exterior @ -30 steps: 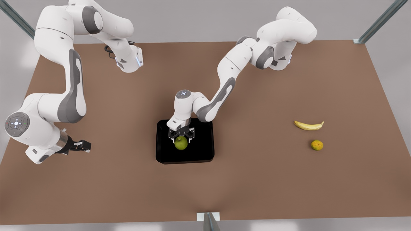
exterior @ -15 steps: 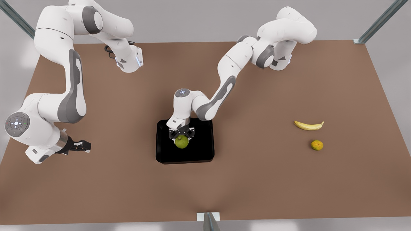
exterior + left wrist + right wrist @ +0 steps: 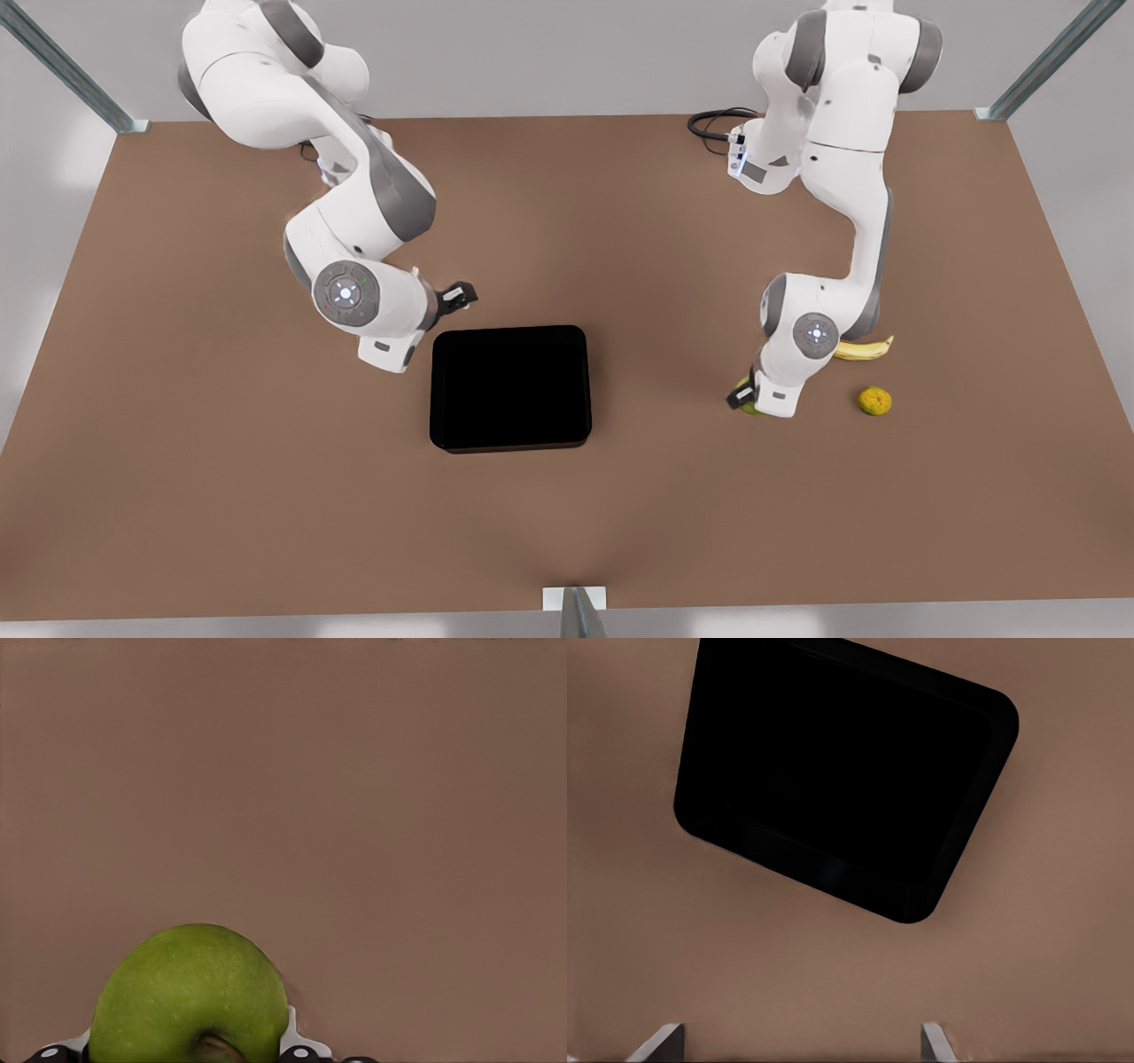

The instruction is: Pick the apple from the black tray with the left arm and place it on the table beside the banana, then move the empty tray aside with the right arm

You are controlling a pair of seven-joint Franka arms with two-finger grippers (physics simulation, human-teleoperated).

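Note:
The black tray (image 3: 509, 387) lies empty in the middle of the table (image 3: 620, 532). The green apple (image 3: 749, 408) peeks out from under the wrist of the arm on the front view's right, low over the table, just left of the banana (image 3: 866, 349). My left gripper (image 3: 742, 397) is shut on it; the left wrist view shows the apple (image 3: 188, 997) between the white pads (image 3: 291, 1038). My right gripper (image 3: 457, 296) hangs open by the tray's back left corner, and its wrist view looks down on the tray (image 3: 842, 771) with the fingertips (image 3: 666, 1041) spread wide.
A small bumpy orange fruit (image 3: 874, 400) sits just in front of the banana, right of the apple. The left arm's wrist covers part of the banana. Grey corner posts (image 3: 1045, 62) stand at the table's back corners, and cables (image 3: 713, 122) lie near the arm base.
The left gripper has carried the apple off the tray to the front view's right, down beside the banana. The right arm has swung from the far left to the tray's back left corner.

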